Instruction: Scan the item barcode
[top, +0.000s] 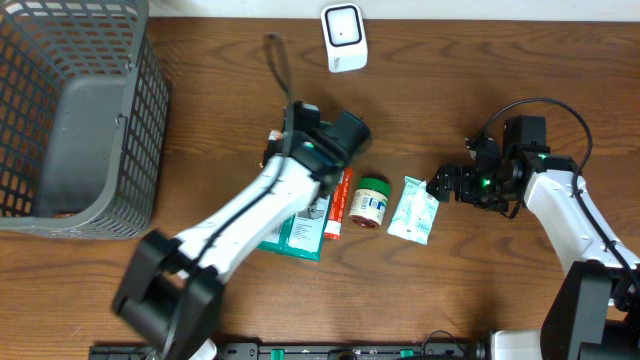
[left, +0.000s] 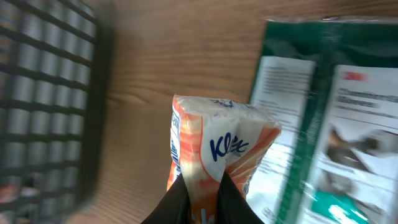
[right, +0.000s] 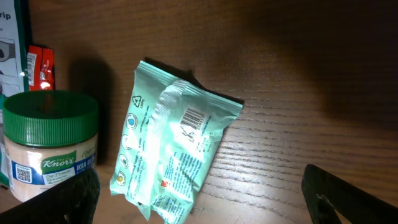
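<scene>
My left gripper (left: 202, 186) is shut on an orange-and-white Kleenex tissue pack (left: 217, 146), pinching its lower end well above the table. From overhead, that pack (top: 270, 137) peeks out beside the left gripper (top: 282, 143). A white barcode scanner (top: 343, 38) stands at the far edge. My right gripper (top: 440, 185) is open, just right of a mint-green packet (top: 413, 208). In the right wrist view this packet (right: 171, 158) lies flat with its barcode facing up. The right gripper (right: 205, 205) has its fingers wide apart, holding nothing.
A grey plastic basket (top: 70, 110) fills the far left. A flat green package (top: 300, 230) lies under my left arm, and the left wrist view shows this package (left: 329, 124). Beside it lie a red tube (top: 342, 203) and a green-lidded Knorr jar (top: 372, 200).
</scene>
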